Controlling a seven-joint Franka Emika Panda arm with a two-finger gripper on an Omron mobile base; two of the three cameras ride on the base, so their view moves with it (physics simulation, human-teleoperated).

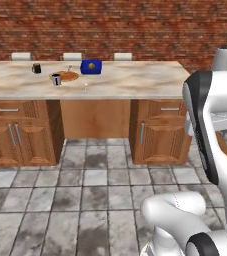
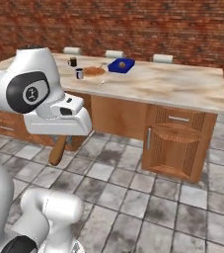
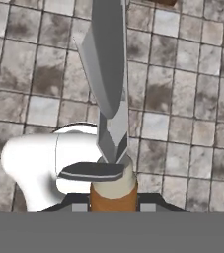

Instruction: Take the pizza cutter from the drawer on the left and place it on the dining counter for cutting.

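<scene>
One bench [image 1: 135, 82] carries two dark mugs [image 1: 36, 68] [image 1: 56, 79], one blue box [image 1: 91, 66] and one round brown pizza [image 1: 68, 76]. Three pale stools [image 1: 72, 56] stand behind it. One pizza cutter [image 3: 106, 84] shows; cabinet drawers number perhaps two [image 1: 9, 109] [image 1: 169, 108].

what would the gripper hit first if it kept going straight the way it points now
Probably the tiled floor. The gripper, shut on the pizza cutter by its wooden handle, points down at the tiles, so the cutter's handle would likely meet them first. The gap to the floor is hard to judge.
</scene>
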